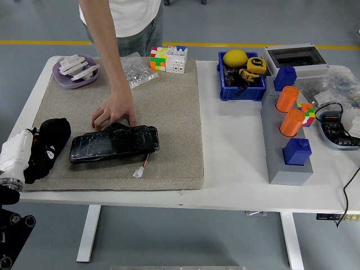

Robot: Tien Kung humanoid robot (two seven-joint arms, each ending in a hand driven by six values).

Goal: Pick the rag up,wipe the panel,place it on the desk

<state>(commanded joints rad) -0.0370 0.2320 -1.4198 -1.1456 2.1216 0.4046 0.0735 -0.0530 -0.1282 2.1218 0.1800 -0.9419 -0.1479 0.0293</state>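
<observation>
The black glossy panel [112,145] lies flat on the beige mat [174,112], left of centre. A person's hand [114,112] presses on the panel's far edge. My left hand [40,156], black with a white forearm, is at the mat's left edge, just off the panel's left end. It is shut on the black rag [52,139], a dark bundle with small white marks that hides the fingers. The rag no longer touches the panel. My right arm does not show.
A small white connector on a wire [139,170] lies by the panel's near right corner. A purple bowl [75,71], plastic bag [136,70] and colour cubes [167,58] line the back. A blue bin [242,79] and a grey block with orange cylinders [287,146] stand to the right.
</observation>
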